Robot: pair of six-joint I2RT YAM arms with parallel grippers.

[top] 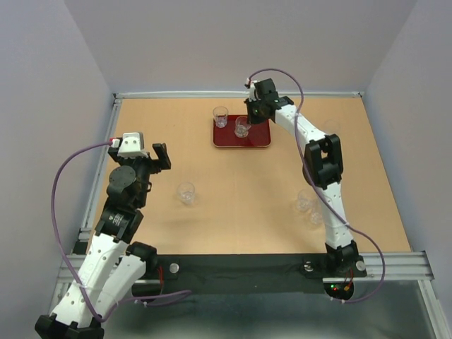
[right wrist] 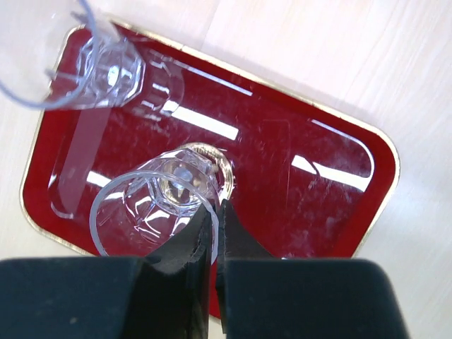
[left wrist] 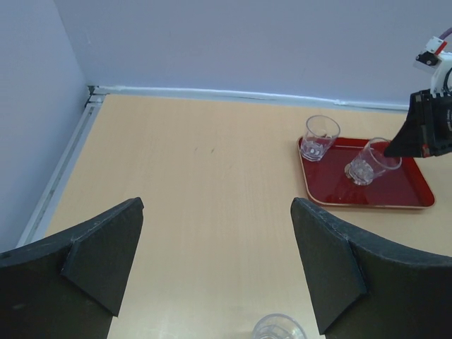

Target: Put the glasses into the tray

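Note:
The dark-red tray (top: 258, 138) lies at the far middle of the table. One clear glass (top: 220, 116) stands upright in its far left corner. My right gripper (top: 248, 120) is shut on the wall of a second glass (top: 242, 127), one finger inside the rim and one outside. This glass (right wrist: 159, 205) tilts over the tray's gold emblem (right wrist: 224, 169); whether its base touches the tray (right wrist: 304, 205) I cannot tell. My left gripper (top: 162, 157) is open and empty, at the left. A third glass (top: 186, 192) stands just right of it and shows at the bottom of the left wrist view (left wrist: 279, 328).
Two more glasses (top: 309, 205) stand close together beside the right arm's forearm. A faint clear shape, maybe another glass (top: 330, 128), is right of the tray. Grey walls close the table on three sides. A metal rail (top: 95, 191) runs along the left edge.

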